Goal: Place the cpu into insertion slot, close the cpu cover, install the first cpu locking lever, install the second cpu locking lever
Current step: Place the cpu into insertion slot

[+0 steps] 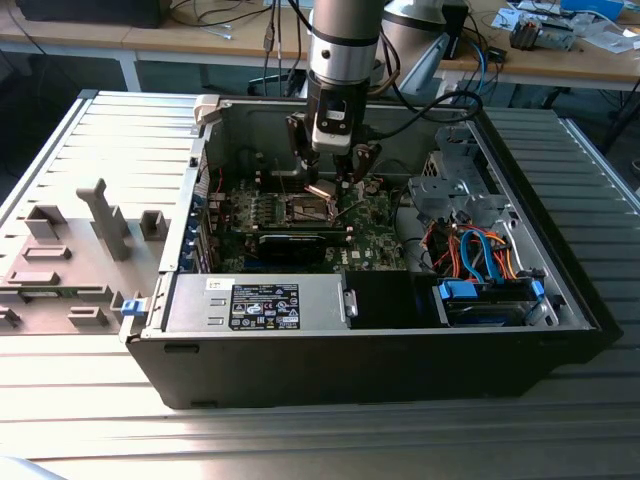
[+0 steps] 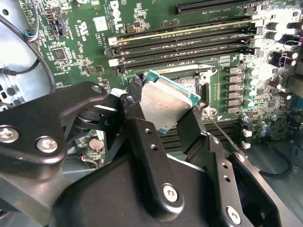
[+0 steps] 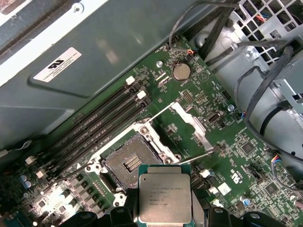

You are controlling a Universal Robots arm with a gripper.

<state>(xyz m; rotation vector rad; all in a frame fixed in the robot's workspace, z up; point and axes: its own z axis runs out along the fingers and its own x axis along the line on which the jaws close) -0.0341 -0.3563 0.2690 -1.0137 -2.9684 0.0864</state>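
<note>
My gripper (image 2: 165, 108) is shut on the cpu (image 2: 168, 100), its black fingers (image 2: 137, 120) pinching two opposite edges. The cpu (image 3: 164, 196) shows its silver-grey face in the first wrist view and hangs tilted just above the motherboard. The insertion slot (image 3: 130, 163) lies bare right beside it, dark centre showing, with nothing in it. The cpu cover (image 3: 191, 126) stands swung open off the slot's far side. Two thin wire locking levers (image 3: 201, 153) are released and stick out from the socket. In the exterior view the gripper (image 1: 328, 180) hovers over the slot (image 1: 310, 208) inside the open computer case.
Four long memory slots (image 3: 102, 118) run beside the socket. A coin battery (image 3: 181, 72) sits further along the board. The case holds a drive cage (image 1: 455, 190), orange and blue cables (image 1: 480, 255) and a power supply (image 1: 265, 305). Grey plastic fixtures (image 1: 105, 215) stand on the exterior view's left.
</note>
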